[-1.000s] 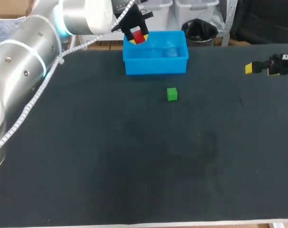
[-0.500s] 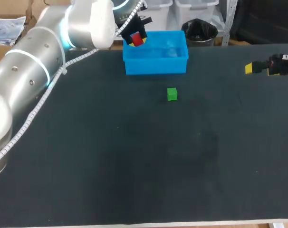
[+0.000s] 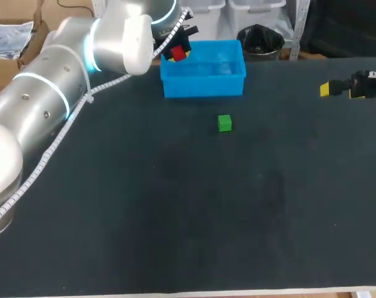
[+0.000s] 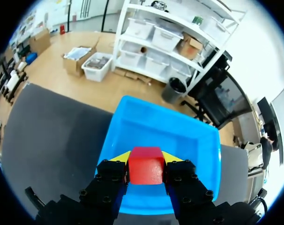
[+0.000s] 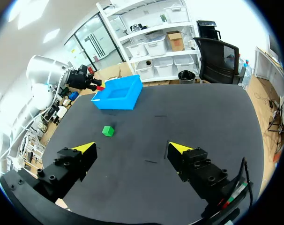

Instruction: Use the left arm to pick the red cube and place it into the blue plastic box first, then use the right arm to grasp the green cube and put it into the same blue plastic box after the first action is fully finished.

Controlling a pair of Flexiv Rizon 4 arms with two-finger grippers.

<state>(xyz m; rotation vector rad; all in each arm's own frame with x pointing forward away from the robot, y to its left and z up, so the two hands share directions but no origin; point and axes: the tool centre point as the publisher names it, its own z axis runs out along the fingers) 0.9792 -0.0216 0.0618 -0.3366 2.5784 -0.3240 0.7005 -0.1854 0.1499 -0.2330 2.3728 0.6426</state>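
Note:
My left gripper [image 3: 177,51] is shut on the red cube [image 3: 177,54] and hangs over the left end of the blue plastic box [image 3: 203,79]. In the left wrist view the red cube [image 4: 146,165] sits squeezed between the yellow fingertips [image 4: 118,157], with the empty blue box [image 4: 163,136] right below and ahead. The green cube [image 3: 224,123] lies on the black table a little in front of the box. At the table's far right edge, my right gripper [image 3: 337,89] stands open and empty. From its wrist view the green cube [image 5: 108,131] and the box [image 5: 118,96] lie far ahead.
The black table [image 3: 175,211] stretches wide between the green cube and its front edge. My left arm [image 3: 58,93] crosses the back left corner above the table.
My left gripper has carried the red cube a little lower, staying over the box's left end. The right arm and the green cube have not moved.

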